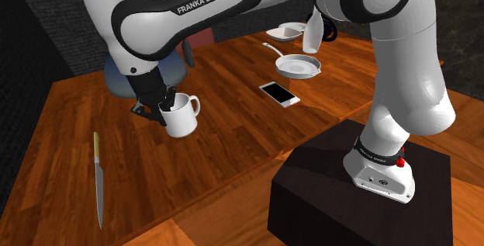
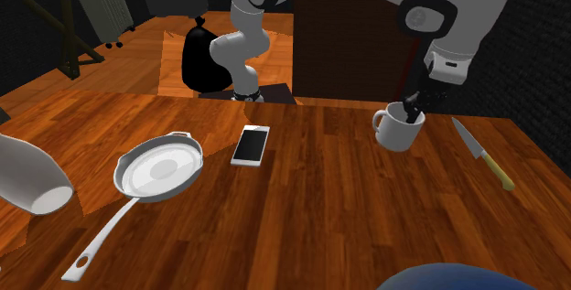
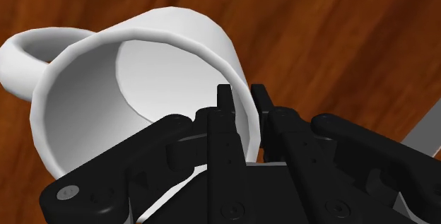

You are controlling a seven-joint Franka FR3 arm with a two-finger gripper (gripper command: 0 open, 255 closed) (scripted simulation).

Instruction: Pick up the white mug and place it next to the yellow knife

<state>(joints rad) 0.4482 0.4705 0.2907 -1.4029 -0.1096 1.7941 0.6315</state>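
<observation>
Clamping the white mug [image 1: 184, 120] by its rim wall, the gripper [image 1: 166, 103] should carry it level and lower it just beside the yellow-handled knife [image 1: 98, 178], clear of the blade.

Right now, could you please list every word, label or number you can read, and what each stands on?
"FRANKA EMIKA": white letters on the arm, along its dark band.
Small white lettering on the dark ring at its base: too small to read.
The mug and phone bear no text.

Jaws pinch the wall of the white mug [image 3: 134, 81].
</observation>
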